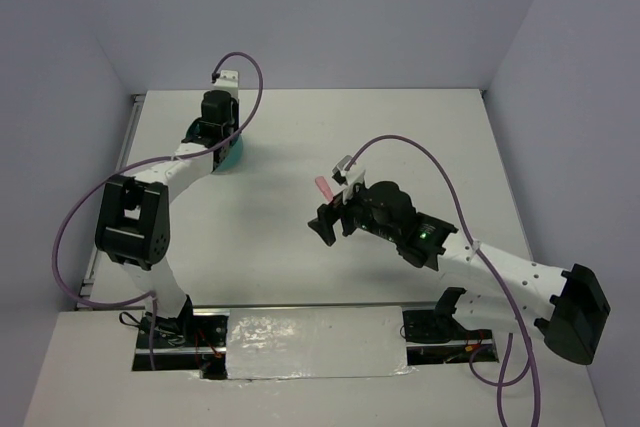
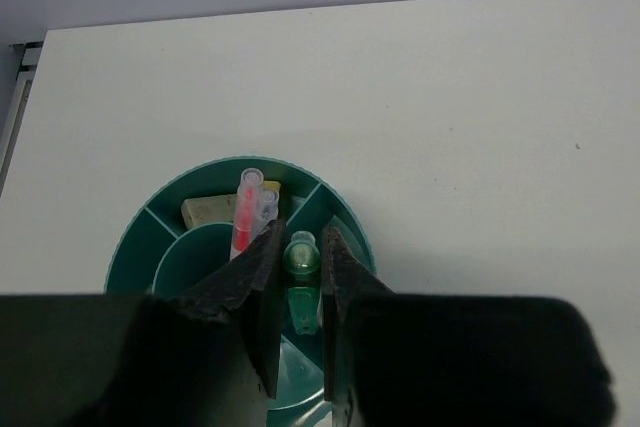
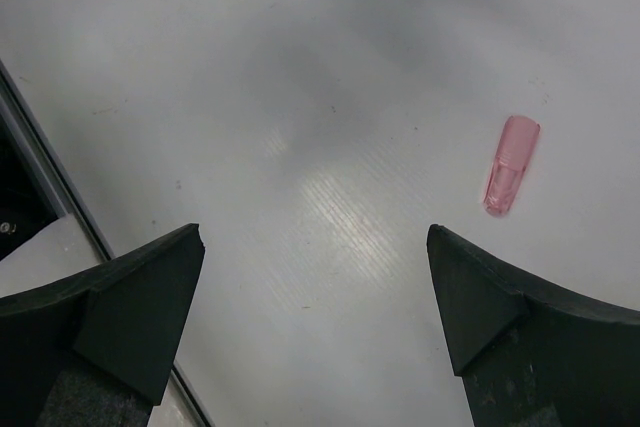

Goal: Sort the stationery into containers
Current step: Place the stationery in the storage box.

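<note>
The left fingers [image 2: 270, 257] are standing nearly closed, pinching a green pen [image 2: 300, 287] between them directly over the round teal organizer [image 2: 140, 222]. The pen is hanging roughly upright with its cap toward the camera. That suits a drop into one of the wedge compartments, since a long thin item needs to go in end first to clear the dividers. A pink pen [image 2: 244, 217] is already leaning in the neighbouring compartment, and a beige eraser block [image 2: 208, 212] is lying in the one beside that. This suggests the sorting is well under way. The organizer is sitting at the far left of the desk [image 3: 300, 97], well apart from the other arm.

The right fingers [image 3: 140, 312] are spread as wide as they go and are holding nothing. They are hovering above bare desk, with a small translucent pink piece [image 3: 511, 164] lying flat off to one side rather than between them. The wide spread is probably there to straddle that piece once the arm is lining up over it. Being so small and flat, it may be slipping sideways if pinched off-centre.
</note>
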Tool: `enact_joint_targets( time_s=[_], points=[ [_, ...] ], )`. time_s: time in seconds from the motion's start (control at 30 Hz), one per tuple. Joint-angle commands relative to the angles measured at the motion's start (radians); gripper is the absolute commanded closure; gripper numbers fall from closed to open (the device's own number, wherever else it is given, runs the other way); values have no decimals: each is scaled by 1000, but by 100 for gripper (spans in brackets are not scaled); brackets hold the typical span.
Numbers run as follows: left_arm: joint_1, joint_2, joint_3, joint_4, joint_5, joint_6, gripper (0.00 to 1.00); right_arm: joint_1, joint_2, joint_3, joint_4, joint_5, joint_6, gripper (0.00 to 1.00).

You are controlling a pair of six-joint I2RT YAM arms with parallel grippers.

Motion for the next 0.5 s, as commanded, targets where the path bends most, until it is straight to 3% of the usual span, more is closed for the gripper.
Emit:
enact_joint_targets(
  time_s=[0.0,0.07,0.27,0.47],
  points=[
    [3,-5,5,71,25,-17,74,-4,13,-6,44,-22,-16,0],
    [5,-15,-9,84,22,-22,63,-7,13,-5,43,-24,-16,0],
    [5,-28,-23,91,23,-31,42,-6,17,-5,44,-23,-13,0],
    [6,-53,-3,58,22,-89,36,-70,102,29,15,-66,35,0]
  ],
)
